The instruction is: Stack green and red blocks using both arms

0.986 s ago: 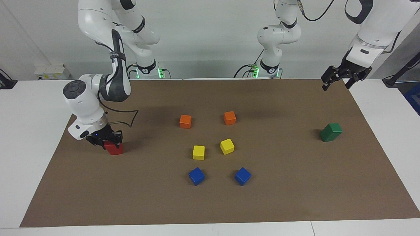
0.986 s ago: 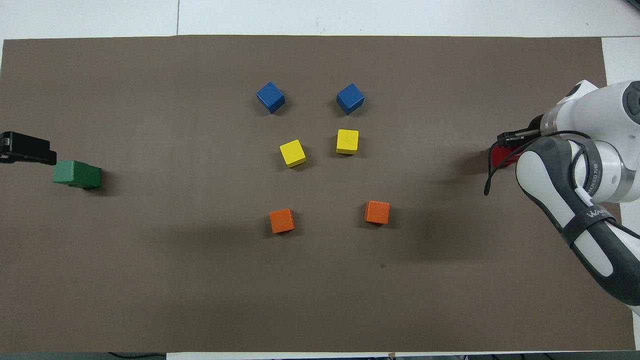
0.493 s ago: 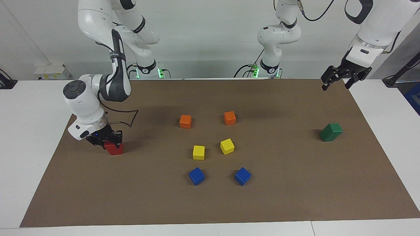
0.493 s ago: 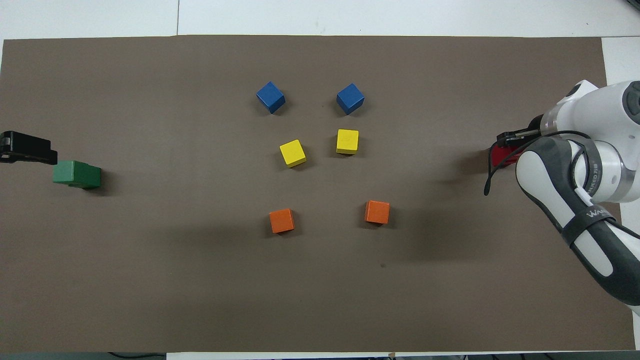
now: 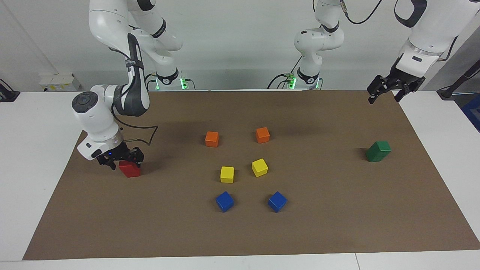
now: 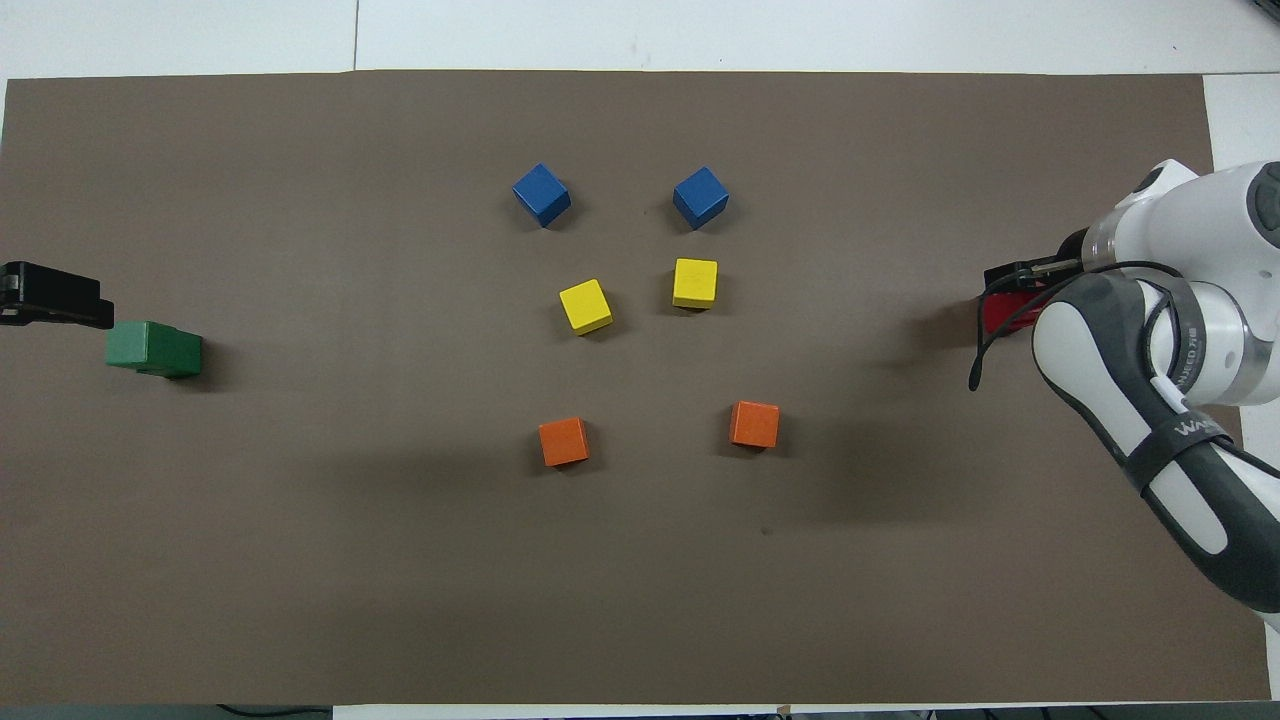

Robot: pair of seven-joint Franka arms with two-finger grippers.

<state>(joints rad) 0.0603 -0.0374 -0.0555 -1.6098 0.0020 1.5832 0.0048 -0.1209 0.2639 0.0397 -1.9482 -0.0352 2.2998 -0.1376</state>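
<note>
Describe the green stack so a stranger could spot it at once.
Start at the brown mat and go to the left arm's end. There the green blocks sit one on another, slightly askew, well apart from the single orange, yellow and blue cubes mid-mat.

2 blue cubes (image 5: 224,201) (image 5: 277,201), 2 yellow (image 5: 227,174) (image 5: 260,167), 2 orange (image 5: 212,139) (image 5: 262,135), 2 green (image 5: 382,146) (image 5: 372,156), red (image 5: 130,170) (one cube or two unclear)

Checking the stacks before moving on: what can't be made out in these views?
- red blocks: facing view, the right gripper covers the top, one cube or two unclear; overhead view, the right arm hides most of it.
- green blocks: whether stacked squarely, too small in both views.
- left gripper: overhead view, cut off by the edge.
</note>
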